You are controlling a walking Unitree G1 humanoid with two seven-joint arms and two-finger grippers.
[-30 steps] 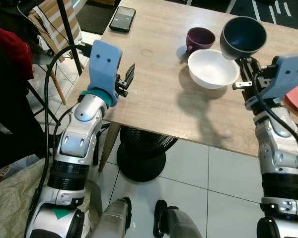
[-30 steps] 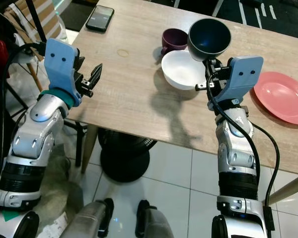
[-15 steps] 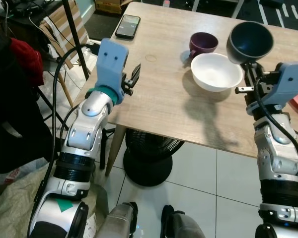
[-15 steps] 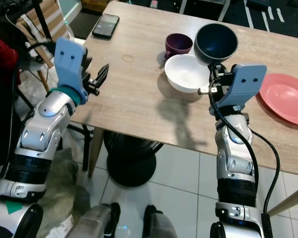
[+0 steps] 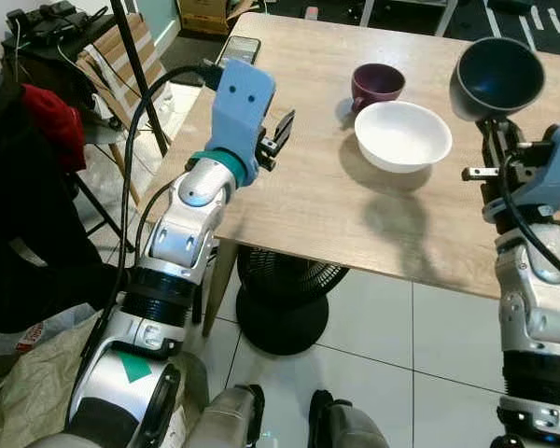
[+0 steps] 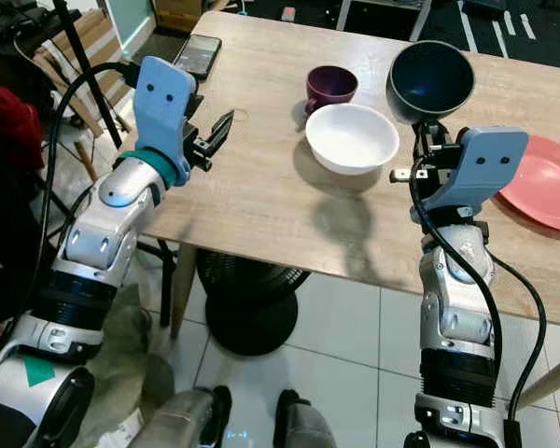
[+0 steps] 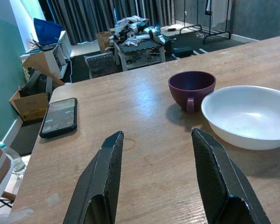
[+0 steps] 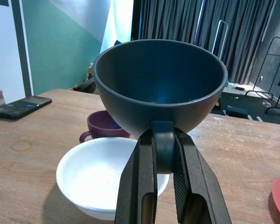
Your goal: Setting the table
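**Ana:** Right wrist view had it plainly: the right gripper [image 8: 164, 154] was clamped tight on the stubby handle of the dark blue-grey glazed cup [image 8: 160, 84], fingers pinched in with only that tab between them. The cup was held upright, up off the light wooden table [image 6: 261, 177], hanging to the right of the round white ceramic bowl [image 6: 352, 136] near the far edge.

**Ben:** And the left gripper [image 5: 278, 140]? From the head camera it hovered over the table's left edge, carrying nothing.

**Ana:** Its two black fingers [image 7: 102, 182] were spread wide with bare tabletop between them. Beyond them sat the small purple ceramic mug [image 7: 192, 88], just beside the white bowl on its far side, too close to tell whether they touched. A black smartphone [image 7: 59, 116] lay towards the far left corner, and a flat pink round plate [image 6: 551, 191] sat at the right edge.

**Ben:** How would you have rated that grip on the dark cup?

**Ana:** Risky, I'd have said. It looked rigid, glazed and slick, and probably had some weight hanging from one small tab, so it could have swung or slipped with a jolt. It's breakable too, with another bowl close by on the left. The handle was the sensible place to hold, but the set-down would have wanted to be slow and level, onto bare wood clear of the white bowl and the pink plate.
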